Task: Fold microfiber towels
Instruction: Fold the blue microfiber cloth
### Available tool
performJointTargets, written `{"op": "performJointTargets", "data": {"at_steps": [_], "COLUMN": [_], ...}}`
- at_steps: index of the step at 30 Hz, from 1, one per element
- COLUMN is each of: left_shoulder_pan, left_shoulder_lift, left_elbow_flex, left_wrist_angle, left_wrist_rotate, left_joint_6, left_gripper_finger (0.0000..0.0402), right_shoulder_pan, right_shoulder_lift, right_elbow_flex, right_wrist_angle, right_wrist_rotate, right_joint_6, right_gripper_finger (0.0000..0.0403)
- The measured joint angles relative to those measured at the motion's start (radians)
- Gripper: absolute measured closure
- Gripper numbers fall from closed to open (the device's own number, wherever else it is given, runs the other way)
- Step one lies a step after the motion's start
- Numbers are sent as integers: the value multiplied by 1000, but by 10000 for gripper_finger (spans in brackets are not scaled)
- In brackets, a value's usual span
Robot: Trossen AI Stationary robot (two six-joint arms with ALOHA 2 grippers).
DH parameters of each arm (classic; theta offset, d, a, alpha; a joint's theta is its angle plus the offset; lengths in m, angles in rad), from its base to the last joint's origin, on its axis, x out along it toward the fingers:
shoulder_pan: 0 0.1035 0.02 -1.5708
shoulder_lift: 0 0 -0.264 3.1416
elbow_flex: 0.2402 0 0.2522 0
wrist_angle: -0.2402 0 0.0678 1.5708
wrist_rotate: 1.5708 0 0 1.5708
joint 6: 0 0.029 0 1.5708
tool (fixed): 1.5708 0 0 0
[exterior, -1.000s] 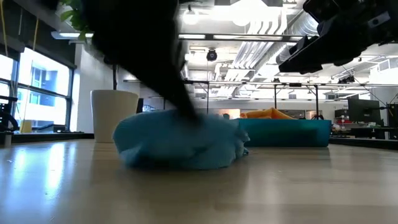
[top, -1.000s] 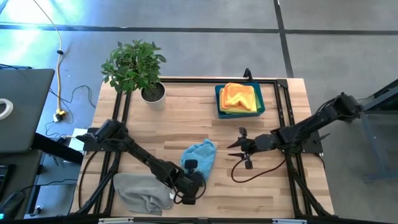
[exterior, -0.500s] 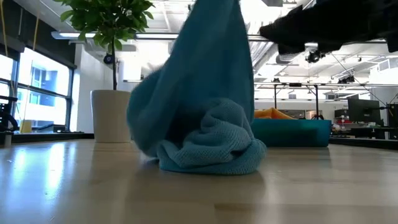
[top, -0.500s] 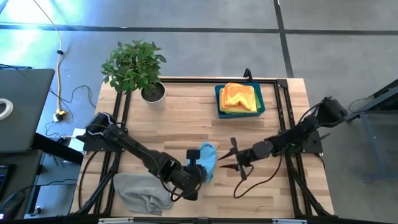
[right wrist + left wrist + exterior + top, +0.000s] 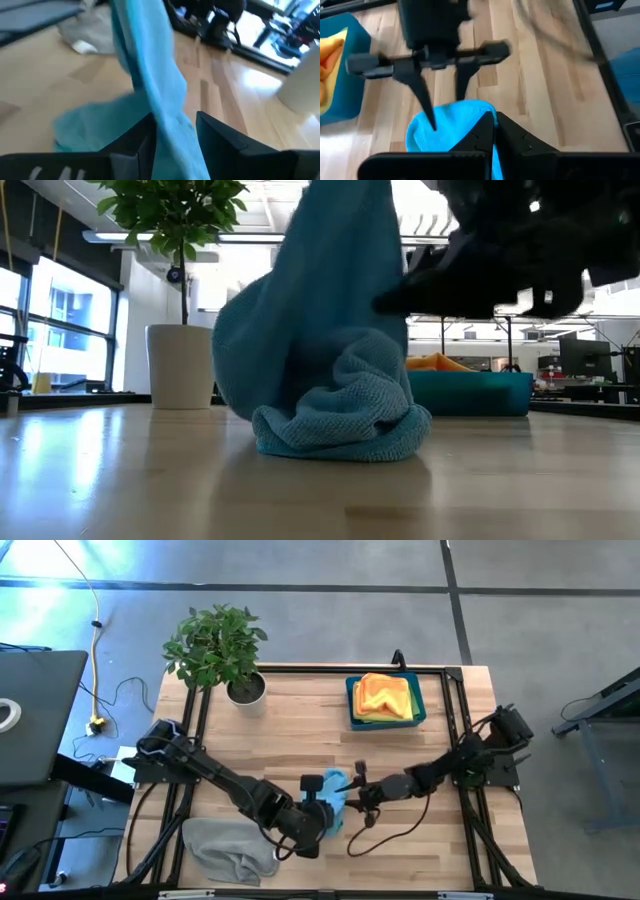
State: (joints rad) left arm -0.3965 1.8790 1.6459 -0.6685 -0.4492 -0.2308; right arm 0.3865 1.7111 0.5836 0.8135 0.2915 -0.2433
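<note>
From above, the light blue towel (image 5: 330, 798) shows only as a small patch near the front middle of the tabletop (image 5: 300, 730), half hidden by the left tool (image 5: 322, 802), which is closed on it. The level view tells more: the light blue towel (image 5: 325, 370) is pulled up into a tall peak, its lower part bunched on the wood.

The right tool (image 5: 357, 790) reaches in from the right with its fingers apart. Its own wrist camera shows the hanging strip of blue cloth (image 5: 150, 75) running between those fingers (image 5: 220, 140), though whether they touch it is unclear.

The overhead view takes in the grey towel (image 5: 228, 848) crumpled at the near left, the blue bin (image 5: 385, 700) at the far right with orange and yellow towels (image 5: 384, 695) in it, and the potted plant (image 5: 218, 650) at the far left.

No writing can be read.
</note>
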Motion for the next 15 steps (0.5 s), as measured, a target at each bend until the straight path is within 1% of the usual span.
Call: {"op": "performJointTargets", "data": {"at_steps": [4, 10, 15], "left_shoulder_pan": [-17, -43, -72], "left_shoulder_lift": [-1, -1, -1], "left_elbow_flex": [69, 172, 253], "left_wrist_angle": [-39, -104, -198], "left_wrist_rotate": [-9, -13, -72], "left_joint_6": [23, 26, 25], "left_gripper_finger": [399, 399, 399], "right_shoulder_pan": [-30, -47, -47], "right_shoulder_lift": [10, 10, 10], "right_elbow_flex": [-10, -9, -9], "right_wrist_angle": [-3, -1, -18], "right_wrist_rotate": [5, 9, 9], "right_joint_6": [36, 35, 37], "right_gripper_finger": [270, 270, 270]}}
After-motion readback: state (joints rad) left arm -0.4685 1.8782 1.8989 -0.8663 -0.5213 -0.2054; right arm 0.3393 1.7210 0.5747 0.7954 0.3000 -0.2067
